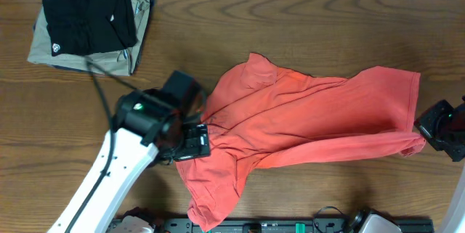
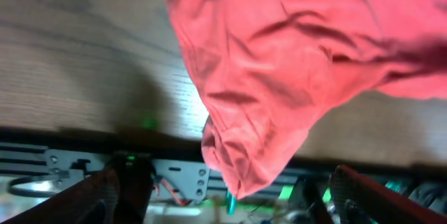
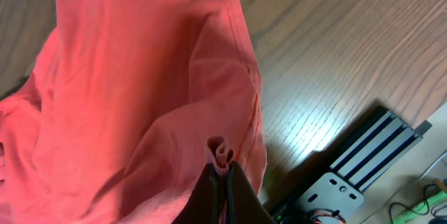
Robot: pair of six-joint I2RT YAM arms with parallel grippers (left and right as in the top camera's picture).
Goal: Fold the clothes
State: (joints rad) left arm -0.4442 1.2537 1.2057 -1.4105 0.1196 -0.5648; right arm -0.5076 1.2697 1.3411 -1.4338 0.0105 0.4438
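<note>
The red-orange T-shirt [image 1: 305, 113] lies crumpled across the middle and right of the wooden table, plain side up; I see no lettering or neck tag. My left gripper [image 1: 195, 140] sits at the shirt's left edge. In the left wrist view its jaws [image 2: 225, 176] are wide apart, with a hanging corner of the shirt [image 2: 279, 56] between them but not pinched. My right gripper [image 1: 427, 130] is at the shirt's right edge. In the right wrist view it [image 3: 225, 169] is shut on a small rolled fold of the shirt [image 3: 140, 77].
A folded black garment [image 1: 87, 19] with a small white logo lies on a folded khaki garment [image 1: 138, 44] at the back left corner. A metal rail [image 1: 276, 226] with cables runs along the table's front edge, where the shirt's lower corner hangs over.
</note>
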